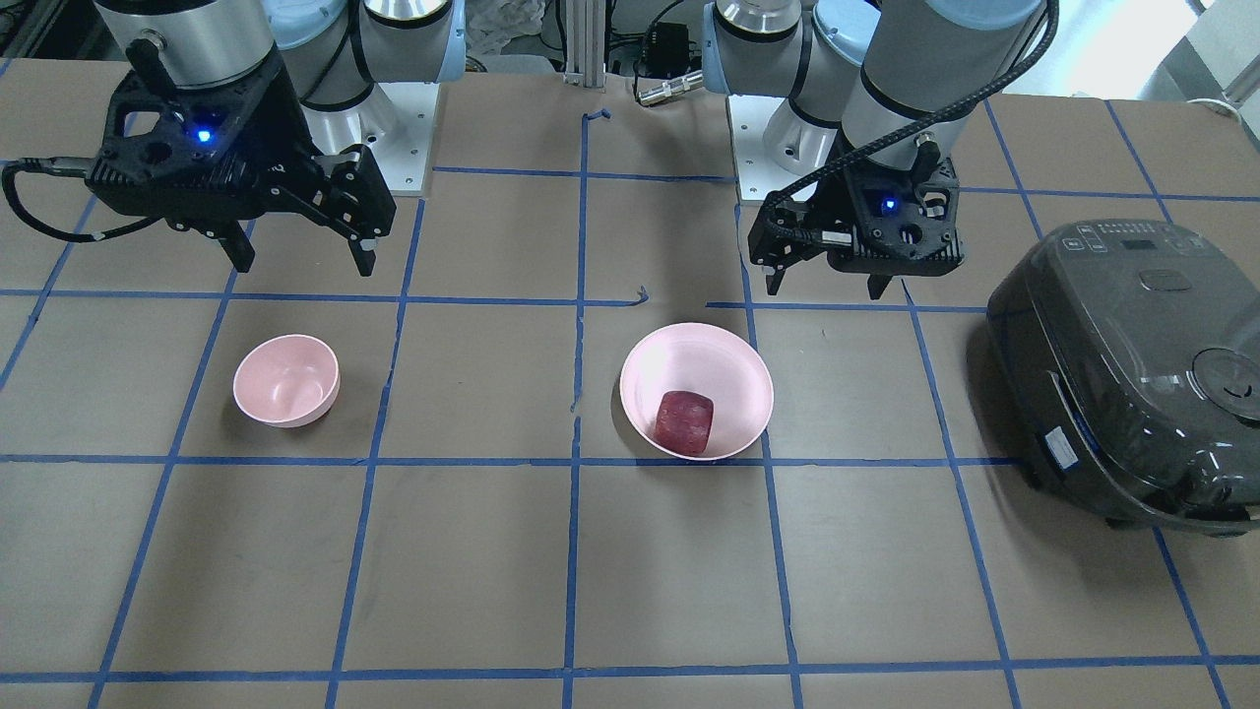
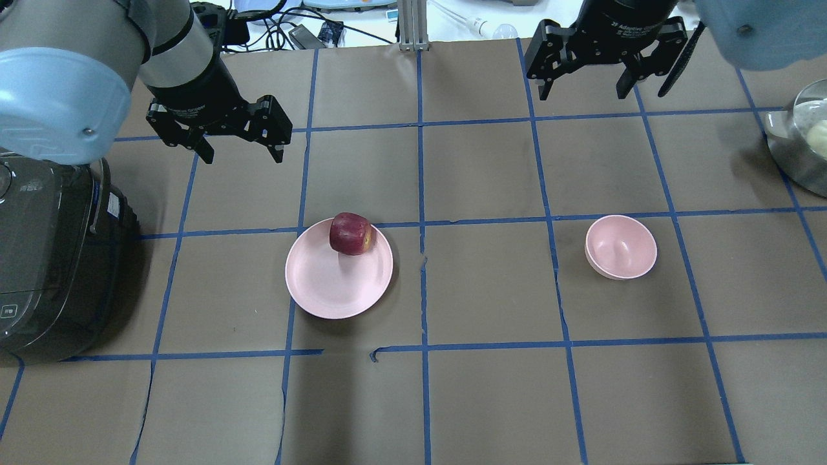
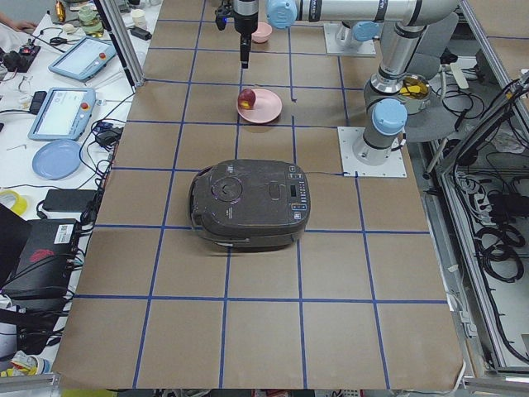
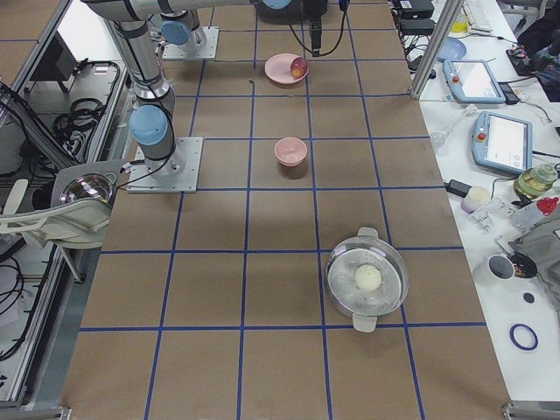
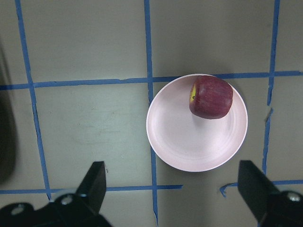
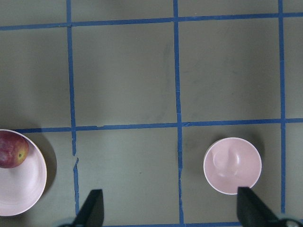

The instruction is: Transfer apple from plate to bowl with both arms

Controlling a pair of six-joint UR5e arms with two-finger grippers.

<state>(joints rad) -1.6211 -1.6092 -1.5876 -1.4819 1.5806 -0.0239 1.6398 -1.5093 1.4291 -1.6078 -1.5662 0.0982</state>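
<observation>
The dark red apple [image 2: 350, 233] sits on the far edge of the pale pink plate [image 2: 329, 284], left of the table's middle. It also shows in the left wrist view [image 5: 211, 97] on the plate [image 5: 189, 146]. The small pale pink bowl [image 2: 621, 247] stands empty to the right and shows in the right wrist view [image 6: 232, 165]. My left gripper [image 2: 243, 155] hangs open and empty above the table, near the plate. My right gripper [image 2: 583, 90] hangs open and empty, beyond the bowl. In the front view the apple [image 1: 684, 421] and bowl [image 1: 286, 379] both show.
A dark rice cooker [image 2: 52, 258] stands at the table's left end, close to my left arm. A metal pot [image 2: 801, 142] with a pale round thing in it sits at the right end. Blue tape lines grid the brown tabletop.
</observation>
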